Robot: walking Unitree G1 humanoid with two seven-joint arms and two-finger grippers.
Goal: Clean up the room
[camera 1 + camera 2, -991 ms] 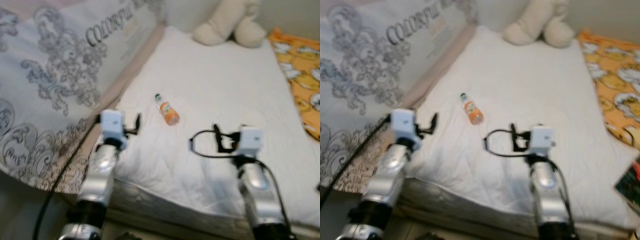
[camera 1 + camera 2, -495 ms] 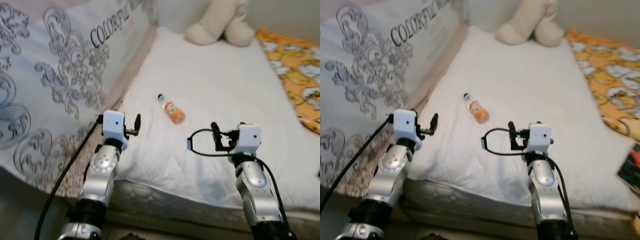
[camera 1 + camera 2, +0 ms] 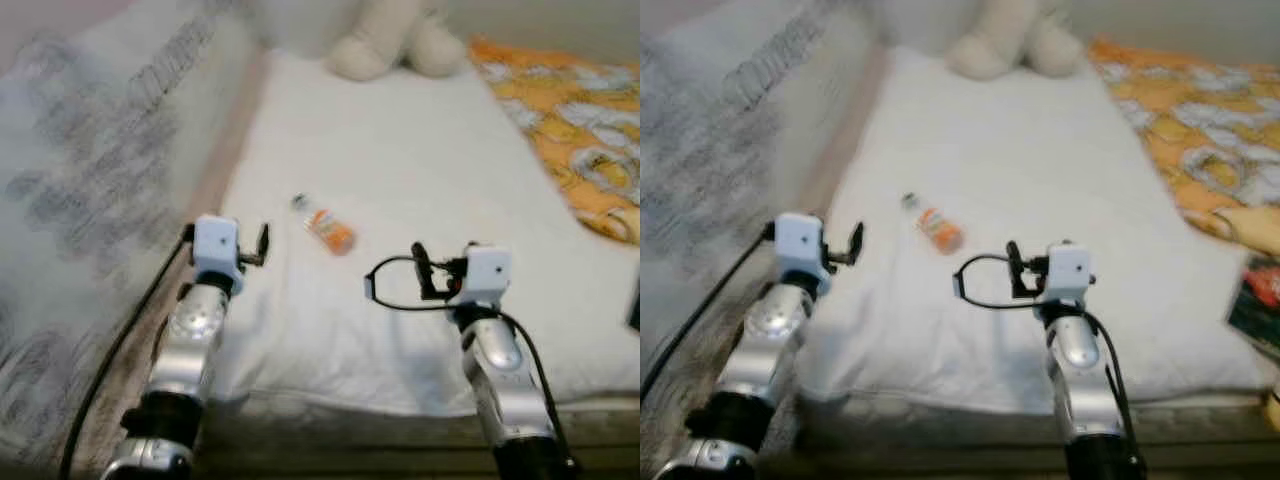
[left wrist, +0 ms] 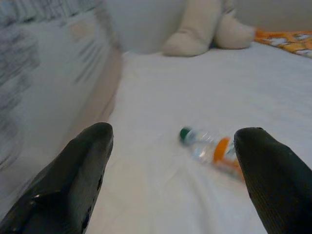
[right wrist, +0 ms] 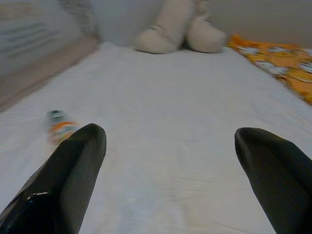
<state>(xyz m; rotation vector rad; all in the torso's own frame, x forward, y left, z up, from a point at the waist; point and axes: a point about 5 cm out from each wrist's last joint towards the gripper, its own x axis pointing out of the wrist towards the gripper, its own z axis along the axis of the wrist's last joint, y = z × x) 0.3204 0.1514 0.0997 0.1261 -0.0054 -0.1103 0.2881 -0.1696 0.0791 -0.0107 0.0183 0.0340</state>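
Orange-labelled bottle [image 3: 325,229] lies on the white mattress [image 3: 420,170].

Head eyes look down at bed [image 3: 420,170], wrist views low, all sharing bottle [image 3: 327,229]

Soft, even indoor light; motion blur smears every view, worst at the left, without glare.

bottle [image 3: 322,226] lying on mattress [image 3: 420,170], left of middle | stuffed toy [image 3: 385,40] sitting at far end | blanket [image 3: 560,120] lying far right | book, perhaps [image 3: 1260,305], lying near right edge
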